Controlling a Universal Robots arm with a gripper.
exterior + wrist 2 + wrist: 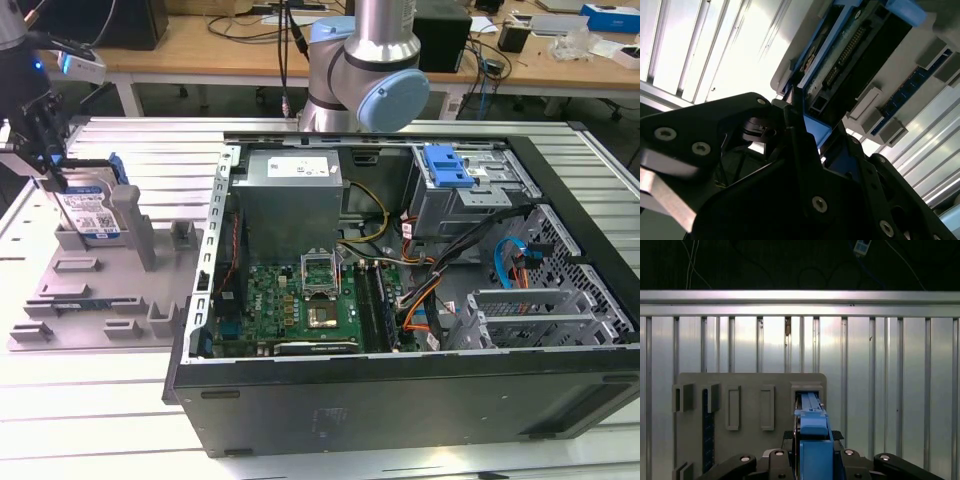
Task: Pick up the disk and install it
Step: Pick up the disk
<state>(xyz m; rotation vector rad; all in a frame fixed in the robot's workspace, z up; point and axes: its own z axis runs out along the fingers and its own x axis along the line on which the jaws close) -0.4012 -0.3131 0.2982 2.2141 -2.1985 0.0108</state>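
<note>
- Gripping step, I judge: black gripper (50, 172) is clamping blue-framed silver rectangular disk (95, 212), standing upright in grey slotted holder (90, 300), exterior view's left.
- Freeing it is calling for a straight lift.

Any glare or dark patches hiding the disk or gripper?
Second wrist view: glare whitens the table slats, and the gripper is a dark silhouette. First wrist view: a bright band crosses the slats below a black background; the disk is well lit. Exterior view: even light, shade inside the computer case.
</note>
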